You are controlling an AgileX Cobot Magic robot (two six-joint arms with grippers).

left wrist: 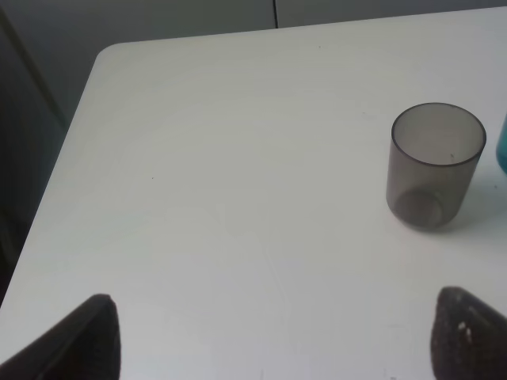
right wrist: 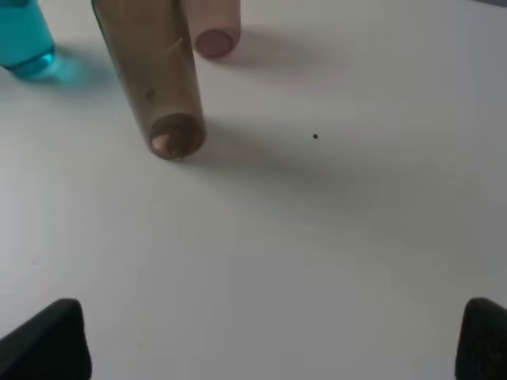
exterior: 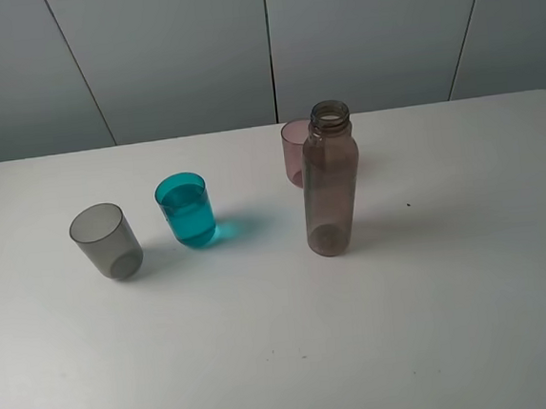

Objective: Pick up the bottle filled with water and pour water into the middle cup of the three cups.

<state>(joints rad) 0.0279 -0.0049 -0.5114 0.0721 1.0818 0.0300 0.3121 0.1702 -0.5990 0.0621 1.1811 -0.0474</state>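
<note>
Bottle [exterior: 330,182] plastic looks smooth and light; you should grip its middle body firmly. Both arms' fingers [right wrist: 70,336] stand open, holding nothing.

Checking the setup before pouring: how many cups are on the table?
3. The grey cup stands farthest left, the middle cup, teal, is beside it, and the pinkish cup is partly hidden behind the bottle.
</note>
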